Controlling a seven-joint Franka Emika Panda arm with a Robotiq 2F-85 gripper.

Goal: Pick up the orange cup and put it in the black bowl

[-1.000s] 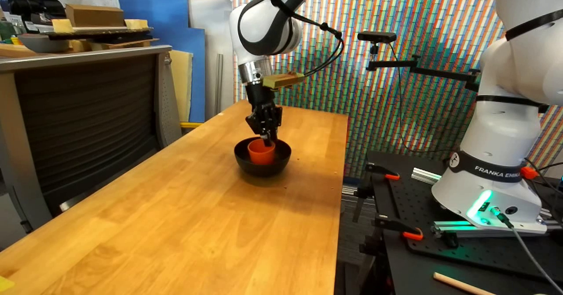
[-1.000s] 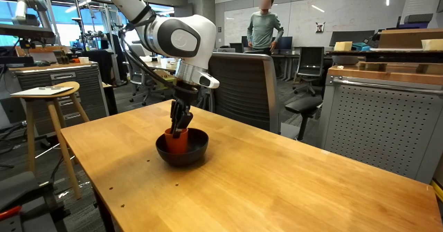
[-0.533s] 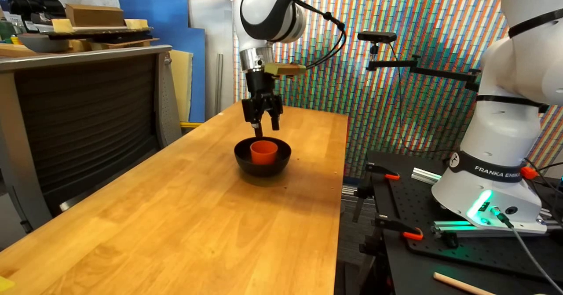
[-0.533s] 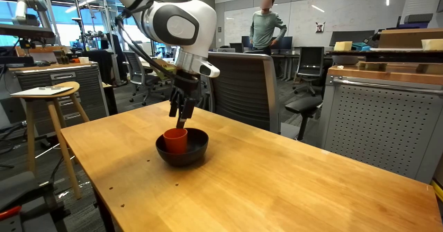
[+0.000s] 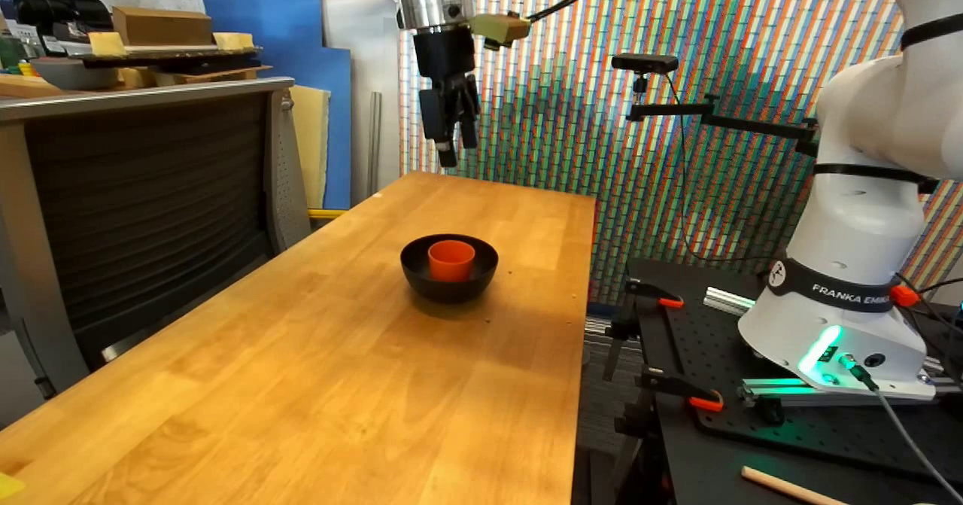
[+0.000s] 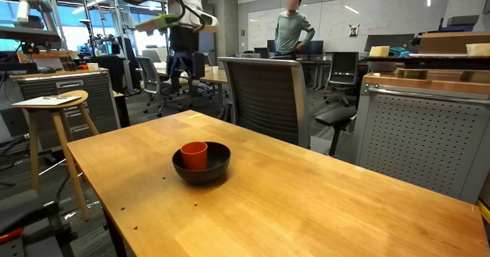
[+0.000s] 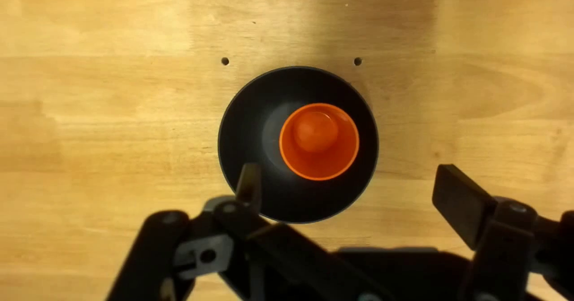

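- Orange cup [image 7: 319, 141] upright inside black bowl [image 7: 249, 121], right of its ctr in wrist view.
- Gripper [image 5: 459, 148] spread, holds nothing, well above both.
- Placing looks done; prob. retreat: straight up, clear of bowl, before any left/right swing.

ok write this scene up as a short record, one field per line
object: orange cup, upright
container: black bowl, standing on the wooden table
placement: orange cup inside black bowl, off-centre in the wrist view
tool: claw, open, holding nothing, higher than orange cup and black bowl
background: person standing in an exterior view
task status: looks done
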